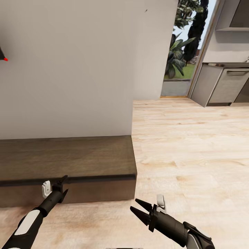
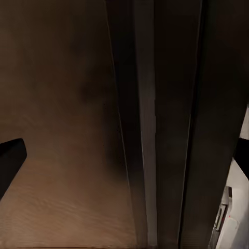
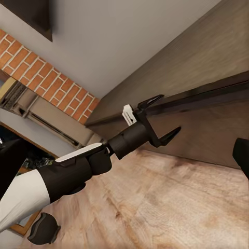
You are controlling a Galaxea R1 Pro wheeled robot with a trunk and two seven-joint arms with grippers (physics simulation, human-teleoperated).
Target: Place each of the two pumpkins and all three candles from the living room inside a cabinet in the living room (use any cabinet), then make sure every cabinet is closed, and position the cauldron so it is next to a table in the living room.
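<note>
Left claw (image 1: 61, 185) and right claw (image 1: 141, 208) both reach forward, fingers spread.

Pale wood plank floor (image 1: 193, 155), running to the far room. Plain white wall (image 1: 76, 69), ending at a corner. Tall glazed doorway (image 1: 183, 52) beyond, green plants (image 1: 178, 57) outside. Grey kitchen units (image 1: 224, 84) at far right. Red brick wall (image 3: 49, 72) in the right wrist view.

The floor (image 1: 193, 155) is pale wood planking, and the cabinet (image 1: 69, 162) stands directly on it against the white wall. The cabinet's flat dark top is bare and its front is shut, just ahead of the left claw (image 1: 62, 185). Bare planks stretch ahead of the right claw (image 1: 140, 209).
</note>
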